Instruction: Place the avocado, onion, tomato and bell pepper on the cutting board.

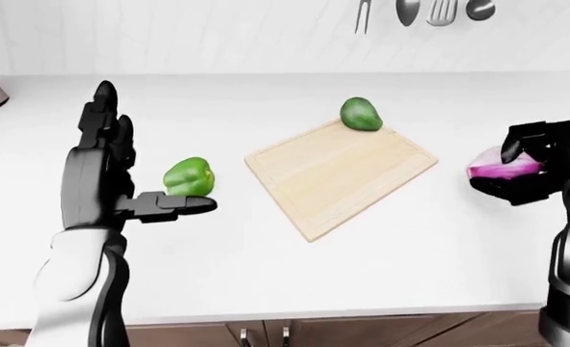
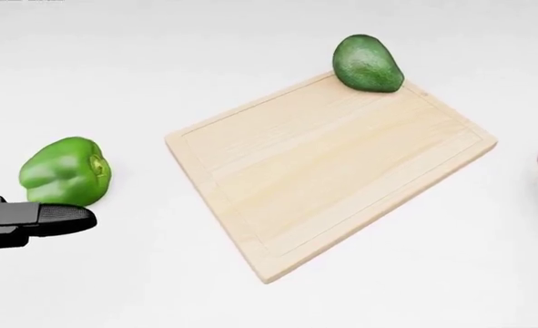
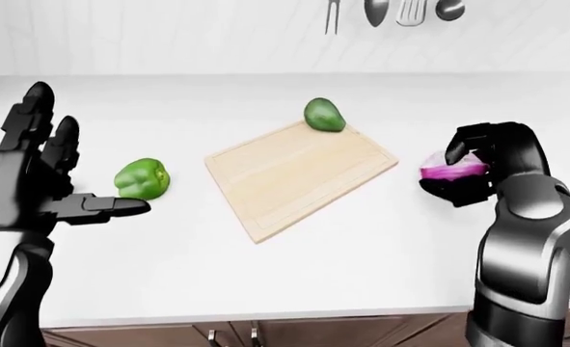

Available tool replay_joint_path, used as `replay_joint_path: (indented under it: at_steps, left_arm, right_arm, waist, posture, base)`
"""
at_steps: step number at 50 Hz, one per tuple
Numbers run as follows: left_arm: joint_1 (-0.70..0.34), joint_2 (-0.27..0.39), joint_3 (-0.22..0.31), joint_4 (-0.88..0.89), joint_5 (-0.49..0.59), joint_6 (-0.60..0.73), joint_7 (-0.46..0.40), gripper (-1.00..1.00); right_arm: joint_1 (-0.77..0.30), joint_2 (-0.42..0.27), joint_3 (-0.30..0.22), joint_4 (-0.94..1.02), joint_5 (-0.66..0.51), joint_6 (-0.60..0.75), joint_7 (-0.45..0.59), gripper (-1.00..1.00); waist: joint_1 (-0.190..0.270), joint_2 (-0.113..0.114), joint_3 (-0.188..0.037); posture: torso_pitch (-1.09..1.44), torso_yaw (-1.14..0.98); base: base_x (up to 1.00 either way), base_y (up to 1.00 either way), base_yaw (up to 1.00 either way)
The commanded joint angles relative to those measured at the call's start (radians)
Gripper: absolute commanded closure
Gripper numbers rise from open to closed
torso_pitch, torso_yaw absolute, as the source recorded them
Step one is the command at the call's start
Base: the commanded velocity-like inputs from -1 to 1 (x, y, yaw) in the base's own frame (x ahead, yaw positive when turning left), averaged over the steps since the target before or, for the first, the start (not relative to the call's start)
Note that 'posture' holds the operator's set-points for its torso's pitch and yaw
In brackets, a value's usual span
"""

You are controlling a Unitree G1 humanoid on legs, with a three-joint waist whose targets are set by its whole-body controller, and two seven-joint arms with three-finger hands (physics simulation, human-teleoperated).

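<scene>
Now right robot hand (image 3: 477, 173) gripped onion (image 3: 450, 169), clear of worktop (image 3: 361, 238). Cutting board (image 3: 294, 177) lay to that hand's left, near, avocado (image 3: 323, 116) on its far corner. Left robot hand (image 1: 106, 181) spread open, bell pepper (image 1: 188, 176) just beyond thumb. Tomato unseen.

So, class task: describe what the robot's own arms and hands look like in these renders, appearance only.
Both robot hands, left robot hand and right robot hand, are glossy black with four blocky, segmented fingers and a thumb. The left forearm is black; the right forearm is black too. No cables or markings show.
</scene>
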Motion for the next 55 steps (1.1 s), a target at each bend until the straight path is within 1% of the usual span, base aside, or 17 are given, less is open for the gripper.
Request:
replay_joint_path:
  at_steps: [1,5,10,12,15,19,26,33,36,38,41,43,47,48,50,51,55]
  left_arm:
    - [-0.016,0.008,0.009,-0.031,0.003,-0.031,0.004,-1.0]
    - [-0.016,0.005,0.002,-0.029,0.006,-0.034,0.006,-1.0]
    - [-0.017,0.005,0.001,-0.03,0.009,-0.032,0.005,-1.0]
    - [-0.017,0.005,0.002,-0.03,0.01,-0.031,0.005,-1.0]
    - [-0.01,0.001,-0.002,-0.028,0.012,-0.039,0.005,-1.0]
    - [-0.013,0.0,-0.002,-0.029,0.012,-0.035,0.004,-1.0]
    - [-0.012,-0.005,-0.012,-0.022,0.019,-0.043,0.005,-1.0]
    - [-0.011,-0.004,-0.006,-0.027,0.018,-0.038,0.0,-1.0]
    - [-0.019,-0.002,-0.008,-0.022,0.018,-0.036,0.001,-1.0]
    - [-0.019,0.0,-0.003,-0.021,0.017,-0.037,0.0,-1.0]
    - [-0.008,-0.008,-0.018,-0.009,0.023,-0.057,0.003,-1.0]
    - [-0.013,-0.004,-0.007,-0.019,0.018,-0.044,-0.001,-1.0]
    - [-0.005,-0.009,-0.014,-0.011,0.023,-0.058,0.001,-1.0]
    - [-0.007,-0.009,-0.011,-0.016,0.02,-0.053,0.0,-1.0]
    - [-0.004,-0.009,-0.012,-0.013,0.022,-0.057,0.001,-1.0]
    - [-0.002,-0.012,-0.017,-0.015,0.023,-0.058,0.002,-1.0]
    - [-0.001,-0.01,-0.012,-0.018,0.024,-0.055,0.0,-1.0]
  right_arm:
    - [-0.044,-0.026,-0.007,-0.044,-0.016,-0.003,-0.001,1.0]
    - [-0.093,-0.011,0.034,-0.046,-0.03,0.016,-0.001,1.0]
    - [-0.162,0.034,0.098,-0.015,-0.036,0.013,-0.021,1.0]
    - [-0.207,0.044,0.122,0.004,-0.041,0.016,-0.026,1.0]
    - [-0.254,0.063,0.143,0.033,-0.038,0.009,-0.038,1.0]
    - [-0.303,0.107,0.18,0.099,-0.028,-0.027,-0.077,1.0]
    - [-0.394,0.14,0.209,0.228,0.0,-0.086,-0.14,1.0]
    - [-0.434,0.171,0.228,0.35,0.032,-0.153,-0.205,1.0]
    - [-0.454,0.172,0.236,0.38,0.037,-0.163,-0.216,1.0]
    - [-0.445,0.176,0.239,0.373,0.037,-0.162,-0.215,1.0]
    - [-0.426,0.203,0.25,0.379,0.041,-0.176,-0.231,1.0]
    - [-0.426,0.212,0.257,0.388,0.041,-0.185,-0.234,1.0]
    - [-0.428,0.217,0.256,0.4,0.045,-0.192,-0.234,0.91]
    - [-0.422,0.213,0.255,0.395,0.043,-0.19,-0.232,0.84]
    - [-0.411,0.213,0.255,0.38,0.042,-0.183,-0.225,0.8]
    - [-0.404,0.216,0.254,0.377,0.042,-0.185,-0.227,0.74]
    - [-0.39,0.22,0.252,0.374,0.043,-0.19,-0.228,0.69]
  waist:
    - [0.001,-0.005,-0.021]
    - [0.0,-0.004,-0.021]
    - [-0.002,0.0,-0.022]
    - [-0.003,0.001,-0.022]
    - [-0.003,0.005,-0.023]
    - [-0.002,0.01,-0.022]
    - [-0.002,0.014,-0.023]
    - [-0.003,0.016,-0.025]
    - [-0.003,0.017,-0.025]
    - [-0.002,0.017,-0.026]
    - [-0.001,0.018,-0.024]
    - [-0.001,0.018,-0.025]
    - [-0.003,0.017,-0.026]
    - [-0.003,0.017,-0.027]
    - [-0.002,0.017,-0.026]
    - [-0.001,0.017,-0.026]
    - [0.0,0.015,-0.026]
  posture:
    - [0.0,0.0]
    - [0.0,0.0]
    - [0.0,0.0]
    - [0.0,0.0]
    - [0.0,0.0]
    - [0.0,0.0]
    - [0.0,0.0]
    - [0.0,0.0]
    - [0.0,0.0]
    - [0.0,0.0]
    - [0.0,0.0]
    - [0.0,0.0]
    - [0.0,0.0]
    - [0.0,0.0]
    - [0.0,0.0]
    - [0.0,0.0]
    - [0.0,0.0]
  base:
    - [0.0,0.0,0.0]
    - [0.0,0.0,0.0]
    - [0.0,0.0,0.0]
    - [0.0,0.0,0.0]
    - [0.0,0.0,0.0]
    - [0.0,0.0,0.0]
    - [0.0,0.0,0.0]
    - [0.0,0.0,0.0]
    - [0.0,0.0,0.0]
    - [0.0,0.0,0.0]
    - [0.0,0.0,0.0]
    - [0.0,0.0,0.0]
    - [0.0,0.0,0.0]
    - [0.0,0.0,0.0]
    - [0.0,0.0,0.0]
    - [0.0,0.0,0.0]
    - [0.0,0.0,0.0]
